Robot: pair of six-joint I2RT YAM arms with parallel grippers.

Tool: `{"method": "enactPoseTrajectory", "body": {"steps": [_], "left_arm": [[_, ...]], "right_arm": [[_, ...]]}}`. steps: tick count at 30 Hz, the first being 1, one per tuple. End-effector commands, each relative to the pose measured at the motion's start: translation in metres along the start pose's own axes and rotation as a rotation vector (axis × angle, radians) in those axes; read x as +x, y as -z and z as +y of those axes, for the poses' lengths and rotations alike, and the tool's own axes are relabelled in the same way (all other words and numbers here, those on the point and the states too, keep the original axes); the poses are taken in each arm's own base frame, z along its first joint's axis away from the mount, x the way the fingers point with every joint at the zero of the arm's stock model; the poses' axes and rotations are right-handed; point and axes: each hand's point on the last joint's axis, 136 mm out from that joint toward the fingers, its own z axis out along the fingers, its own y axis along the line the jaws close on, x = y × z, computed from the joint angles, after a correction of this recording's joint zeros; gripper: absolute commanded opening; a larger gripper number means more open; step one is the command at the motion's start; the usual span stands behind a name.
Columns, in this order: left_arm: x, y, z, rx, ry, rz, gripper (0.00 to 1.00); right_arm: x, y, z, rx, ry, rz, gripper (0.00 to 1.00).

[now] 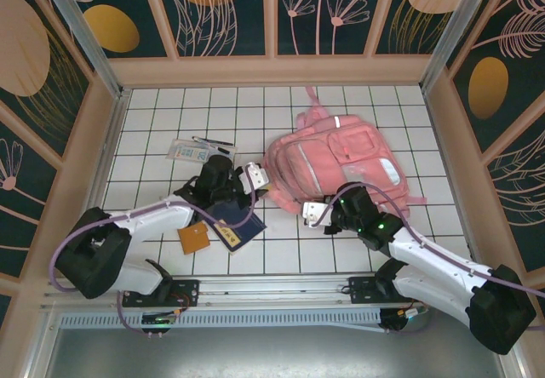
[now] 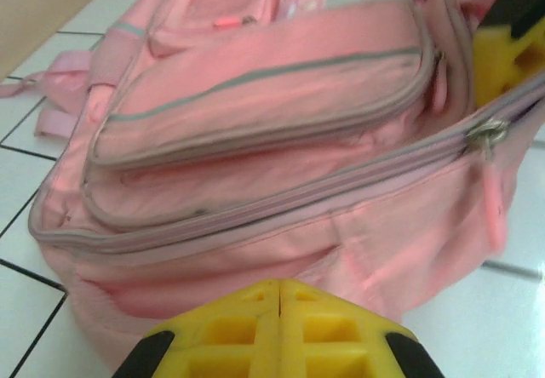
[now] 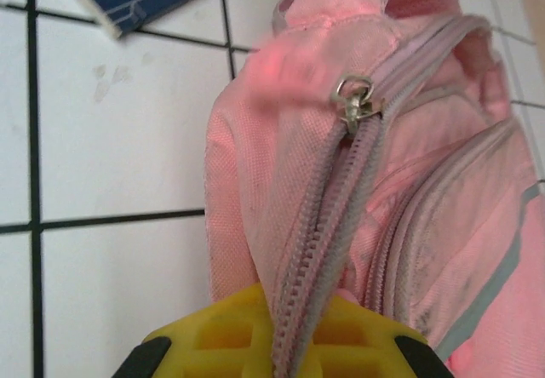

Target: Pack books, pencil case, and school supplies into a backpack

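Right hand (image 3: pixel 279 323) pinches backpack (image 3: pixel 443 191) zipper (image 3: pixel 328 216); yellow label (image 1: pixel 228 233) on blue book (image 1: pixel 248 223) illegible.

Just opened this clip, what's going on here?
Both arms are at the pink backpack, which lies flat and looks zipped shut. The right gripper is clamped on its zipper strip below the zipper pull. The left gripper is shut against the fabric at the bag's left edge. Not yet packed: the navy book, orange notebook, clear pencil case and pens lie on the tiled table.
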Motion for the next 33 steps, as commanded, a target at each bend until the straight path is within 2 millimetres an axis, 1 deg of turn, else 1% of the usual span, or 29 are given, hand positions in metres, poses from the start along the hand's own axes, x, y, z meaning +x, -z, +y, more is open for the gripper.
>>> {"method": "enactPoseTrajectory", "body": {"steps": [1, 3, 4, 6, 7, 9, 11, 14, 18, 20, 22, 26, 31, 33], "left_arm": [[-0.004, -0.004, -0.033, 0.233, -0.059, -0.001, 0.0], [0.002, -0.013, -0.022, 0.194, 0.008, 0.054, 0.01], [0.005, -0.016, -0.021, 0.192, 0.035, 0.074, 0.11], [0.006, -0.015, -0.033, 0.26, 0.036, 0.063, 0.29], [0.004, -0.013, -0.04, 0.293, 0.035, 0.039, 0.33], [-0.004, -0.01, -0.047, 0.306, 0.044, -0.015, 0.35], [-0.01, -0.01, -0.059, 0.289, 0.03, -0.061, 0.39], [-0.016, -0.015, -0.072, 0.243, 0.001, -0.088, 0.39], [-0.027, -0.026, -0.067, 0.129, 0.067, -0.127, 0.39], [-0.032, -0.027, -0.067, 0.111, 0.096, -0.149, 0.39], [-0.034, -0.028, -0.073, 0.131, 0.11, -0.16, 0.36], [-0.034, -0.022, -0.085, 0.165, 0.135, -0.169, 0.31], [-0.02, -0.018, -0.086, 0.113, 0.18, -0.166, 0.33], [-0.02, -0.019, -0.085, 0.102, 0.193, -0.174, 0.33]], "right_arm": [[0.002, 0.005, -0.004, 0.02, 0.018, 0.019, 0.0], [0.001, 0.005, -0.005, 0.018, 0.014, 0.012, 0.0], [0.0, 0.006, -0.005, 0.018, 0.01, 0.009, 0.0], [-0.002, 0.006, -0.004, 0.019, 0.001, -0.004, 0.0], [-0.003, 0.007, -0.005, 0.024, -0.002, -0.01, 0.0], [-0.005, 0.008, -0.008, 0.036, -0.012, -0.023, 0.0], [-0.006, 0.01, -0.009, 0.041, -0.017, -0.036, 0.0], [-0.008, 0.01, -0.009, 0.04, -0.019, -0.046, 0.0], [-0.011, 0.01, -0.01, 0.043, -0.03, -0.065, 0.0], [-0.013, 0.01, -0.011, 0.045, -0.033, -0.071, 0.0], [-0.013, 0.01, -0.011, 0.048, -0.033, -0.072, 0.0], [-0.012, 0.01, -0.015, 0.071, -0.037, -0.069, 0.0], [-0.017, 0.011, -0.017, 0.078, -0.047, -0.096, 0.0], [-0.018, 0.011, -0.018, 0.076, -0.051, -0.103, 0.0]]}}
